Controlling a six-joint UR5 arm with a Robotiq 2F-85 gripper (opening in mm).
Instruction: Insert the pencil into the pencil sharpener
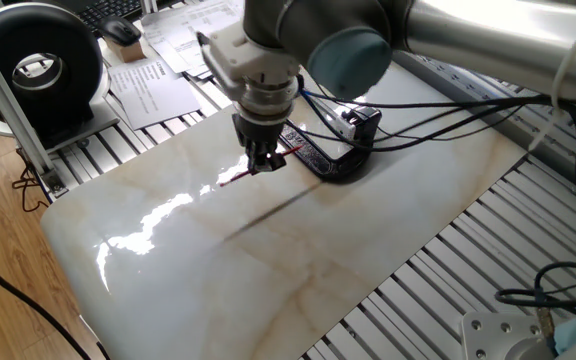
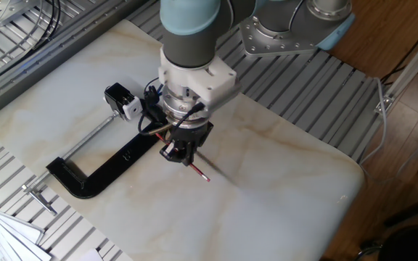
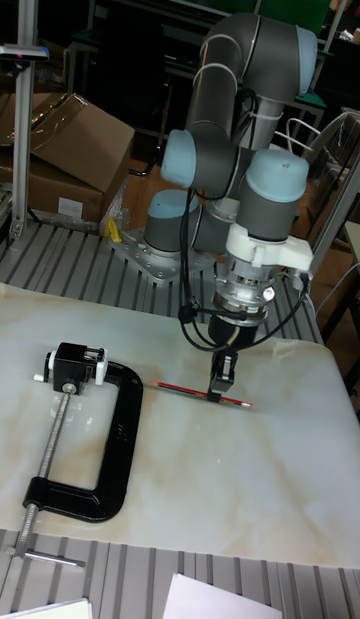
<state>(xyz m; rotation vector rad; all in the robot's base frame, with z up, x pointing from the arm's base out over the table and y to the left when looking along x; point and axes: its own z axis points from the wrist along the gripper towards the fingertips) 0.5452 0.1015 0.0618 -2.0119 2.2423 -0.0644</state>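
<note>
Colours at the tabletop (image 3: 200, 479): cream marble with tan veining.
Dark-red pencil (image 3: 180, 388), black clamp (image 3: 115, 449), black-and-white pencil sharpener (image 3: 75, 364), black tool (image 3: 218, 384), grey arm (image 3: 235, 89) with pale-blue caps.

Two high cameras face the marble table (image 1: 268, 270) from opposite sides; the tall view looks down at a slant.

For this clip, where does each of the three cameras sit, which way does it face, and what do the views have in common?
One fixed view: high beside the table, facing desk clutter; shows wrist, gripper.
The other fixed view: high on the opposite side, looking down at the clamp; shows wrist, gripper.
Tall fixed view: raised above the table edge, facing the robot's base; whole arm shows.
Shared: all show the pencil in the gripper and the pencil sharpener on the clamp.
</note>
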